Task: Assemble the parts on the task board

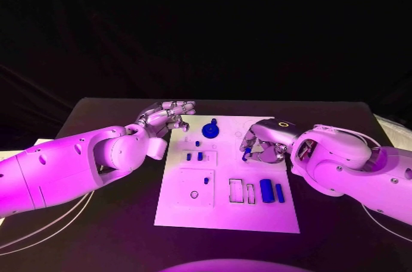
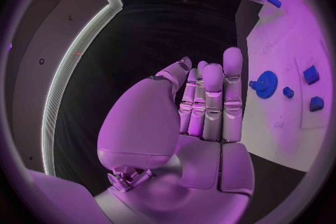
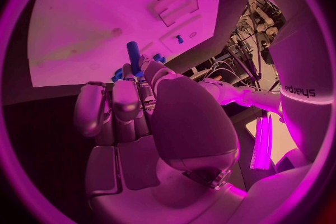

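Now a small blue peg (image 1: 247, 151) is pinched in the right hand (image 1: 268, 142) above the task board (image 1: 225, 215). The left hand (image 1: 165, 117) (fingers straight, nothing held) is kept at the board's far corner.

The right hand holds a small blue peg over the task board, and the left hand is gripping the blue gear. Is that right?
Not quite. The left hand holds nothing; the left wrist view shows its fingers straight, apart from the blue gear lying on the task board. The right hand does hold the blue peg.

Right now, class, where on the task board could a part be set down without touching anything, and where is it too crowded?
Free: the task board along its near edge, below the square plate and the two blue bars. Also its far right corner, behind the right hand.
Crowded: the strip around the blue gear and the small blue pieces, between the left hand and the right hand, which holds a blue peg.
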`<state>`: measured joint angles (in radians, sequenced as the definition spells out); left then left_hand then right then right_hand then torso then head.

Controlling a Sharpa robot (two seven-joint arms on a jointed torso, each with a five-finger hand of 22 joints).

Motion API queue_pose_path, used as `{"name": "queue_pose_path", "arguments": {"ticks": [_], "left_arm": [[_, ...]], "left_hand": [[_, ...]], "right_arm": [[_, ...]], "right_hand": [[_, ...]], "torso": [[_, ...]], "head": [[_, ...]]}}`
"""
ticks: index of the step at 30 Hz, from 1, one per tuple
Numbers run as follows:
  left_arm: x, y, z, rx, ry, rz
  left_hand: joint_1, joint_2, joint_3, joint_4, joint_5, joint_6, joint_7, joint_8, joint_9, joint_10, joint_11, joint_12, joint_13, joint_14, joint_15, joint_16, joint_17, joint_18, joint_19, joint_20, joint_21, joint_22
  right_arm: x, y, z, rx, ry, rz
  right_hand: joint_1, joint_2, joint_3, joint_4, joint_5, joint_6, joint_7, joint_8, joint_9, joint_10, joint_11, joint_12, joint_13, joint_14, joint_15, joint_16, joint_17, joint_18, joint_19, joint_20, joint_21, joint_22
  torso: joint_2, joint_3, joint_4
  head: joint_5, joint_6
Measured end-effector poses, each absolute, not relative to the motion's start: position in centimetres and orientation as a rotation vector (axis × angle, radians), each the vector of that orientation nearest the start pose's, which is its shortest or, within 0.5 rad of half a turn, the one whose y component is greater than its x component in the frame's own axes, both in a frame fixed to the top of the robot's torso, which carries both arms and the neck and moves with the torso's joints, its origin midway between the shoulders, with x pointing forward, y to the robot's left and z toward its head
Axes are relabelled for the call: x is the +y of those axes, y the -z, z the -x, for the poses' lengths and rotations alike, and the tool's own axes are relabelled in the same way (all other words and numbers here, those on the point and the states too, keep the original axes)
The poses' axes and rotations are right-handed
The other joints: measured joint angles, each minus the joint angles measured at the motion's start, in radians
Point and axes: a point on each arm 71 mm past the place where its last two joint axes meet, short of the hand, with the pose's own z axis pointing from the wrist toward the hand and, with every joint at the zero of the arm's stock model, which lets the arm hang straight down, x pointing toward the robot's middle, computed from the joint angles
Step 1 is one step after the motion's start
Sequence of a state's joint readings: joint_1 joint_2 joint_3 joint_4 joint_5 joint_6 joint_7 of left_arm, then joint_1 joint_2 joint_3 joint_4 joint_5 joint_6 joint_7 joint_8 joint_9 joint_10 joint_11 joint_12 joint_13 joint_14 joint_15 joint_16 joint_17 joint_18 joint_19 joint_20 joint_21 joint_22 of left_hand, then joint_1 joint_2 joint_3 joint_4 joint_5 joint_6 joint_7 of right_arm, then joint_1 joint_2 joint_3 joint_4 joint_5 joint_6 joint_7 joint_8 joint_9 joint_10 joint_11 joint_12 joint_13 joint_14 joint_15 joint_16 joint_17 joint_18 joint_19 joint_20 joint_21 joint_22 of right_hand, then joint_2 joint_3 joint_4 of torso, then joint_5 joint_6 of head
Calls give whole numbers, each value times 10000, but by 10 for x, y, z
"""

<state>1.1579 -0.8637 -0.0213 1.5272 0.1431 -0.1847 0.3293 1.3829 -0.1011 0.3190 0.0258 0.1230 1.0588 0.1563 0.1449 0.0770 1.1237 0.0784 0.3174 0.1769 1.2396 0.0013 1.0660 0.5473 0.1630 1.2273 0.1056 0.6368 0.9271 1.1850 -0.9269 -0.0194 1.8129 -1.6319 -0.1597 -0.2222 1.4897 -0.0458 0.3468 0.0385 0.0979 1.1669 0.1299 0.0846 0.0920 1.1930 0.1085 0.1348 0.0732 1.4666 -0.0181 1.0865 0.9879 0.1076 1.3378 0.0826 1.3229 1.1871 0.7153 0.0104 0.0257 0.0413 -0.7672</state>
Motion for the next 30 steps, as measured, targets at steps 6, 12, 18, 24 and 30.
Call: {"name": "queue_pose_path", "arguments": {"ticks": [6, 12, 18, 24, 30], "left_arm": [[212, 197, -482, 14846, 16531, 13296], [210, 198, -482, 14876, 16585, 13275], [206, 198, -482, 14919, 16662, 13249], [206, 198, -482, 14935, 16688, 13241], [204, 198, -482, 14958, 16721, 13229]], "left_hand": [[0, 0, -28, -28, 0, 0, 0, 0, 0, -36, 35, 0, 0, 0, 0, 0, -9, 0, 0, 0, 0, 0], [0, 0, -28, -28, 0, 0, 0, 0, 0, -35, 35, 0, -1, 1, 1, 0, -9, -1, 0, 0, 0, 1], [0, 0, -28, -28, 0, 0, 0, 0, 0, -35, 35, 0, -2, 4, 4, 0, -8, 0, 0, 0, 1, 1], [0, 0, -28, -28, 0, 0, 0, 0, 0, -35, 35, 0, -3, 5, 5, 0, -8, -1, 0, 0, 1, 1], [0, 0, -28, -28, 0, 0, 0, -1, 0, -34, 36, 0, -3, 6, 6, 0, -7, 0, 0, 0, 1, 1]], "right_arm": [[-128, 162, -407, 17151, -7715, 4160], [-89, 165, -391, 17055, -8988, 4551], [-65, 182, -379, 17264, -9808, 4743], [-50, 196, -374, 17420, -10245, 4817], [-42, 207, -375, 17558, -10355, 4909]], "right_hand": [[-27, -27, 85, -26, 0, -1, 1, 0, 0, 30, 30, -6, 11, 0, 1, 0, -22, 0, 0, 0, 0, -1], [-75, -75, 172, -26, 9, -1, 1, -40, -9, 34, 34, -44, 11, 0, 1, 39, -22, 0, -1, 0, 55, 8], [-118, -118, 235, -45, 67, -1, 1, -40, -9, 34, 34, -59, 10, 0, 1, 39, -41, 0, -1, 0, 55, 2], [-144, -144, 248, -57, 68, -2, 1, -40, -9, 34, 34, -83, 12, 0, 1, 39, -41, 0, -1, 0, 55, 2], [-183, -183, 485, -260, 65, -1, 2, -39, -19, 34, 33, -141, 16, 0, 2, 39, -41, 1, -2, 0, 54, 2]], "torso": [[3, 5, 6], [3, -4, 17], [8, -8, 23], [17, -2, 7], [17, 3, 4]], "head": [[55, 11], [151, -12], [309, -69], [422, -120], [470, -158]]}}
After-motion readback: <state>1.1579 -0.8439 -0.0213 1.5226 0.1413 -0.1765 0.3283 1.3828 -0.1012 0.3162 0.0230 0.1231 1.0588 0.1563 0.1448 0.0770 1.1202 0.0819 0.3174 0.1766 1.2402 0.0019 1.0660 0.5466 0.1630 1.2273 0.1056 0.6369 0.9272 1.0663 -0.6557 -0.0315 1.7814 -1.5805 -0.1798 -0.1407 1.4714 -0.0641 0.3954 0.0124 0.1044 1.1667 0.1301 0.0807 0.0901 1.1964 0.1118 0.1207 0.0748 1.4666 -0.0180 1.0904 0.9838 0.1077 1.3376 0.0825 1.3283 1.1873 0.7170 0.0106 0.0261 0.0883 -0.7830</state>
